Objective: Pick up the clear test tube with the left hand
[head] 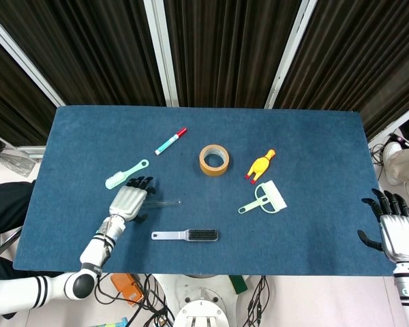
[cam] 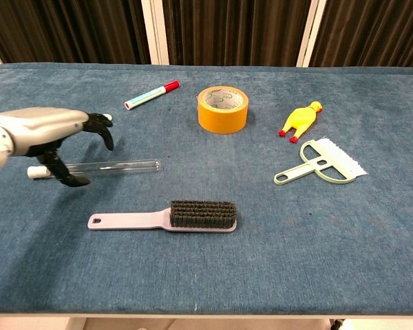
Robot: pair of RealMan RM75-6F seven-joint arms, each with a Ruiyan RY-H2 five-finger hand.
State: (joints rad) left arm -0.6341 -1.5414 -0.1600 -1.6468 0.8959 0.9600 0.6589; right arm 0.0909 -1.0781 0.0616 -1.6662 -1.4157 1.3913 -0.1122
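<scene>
The clear test tube with a white cap lies flat on the blue table, left of centre. My left hand hovers over the tube's capped end, fingers spread toward the far side and the thumb on the near side. The tube still rests on the cloth. In the head view the left hand covers the tube's left half, and only the right part of the tube shows. My right hand stays at the table's right edge, fingers apart, holding nothing.
A grey brush with dark bristles lies just in front of the tube. A pale green brush lies just behind my left hand. Further off are a marker, a tape roll, a yellow rubber chicken and a green hand brush.
</scene>
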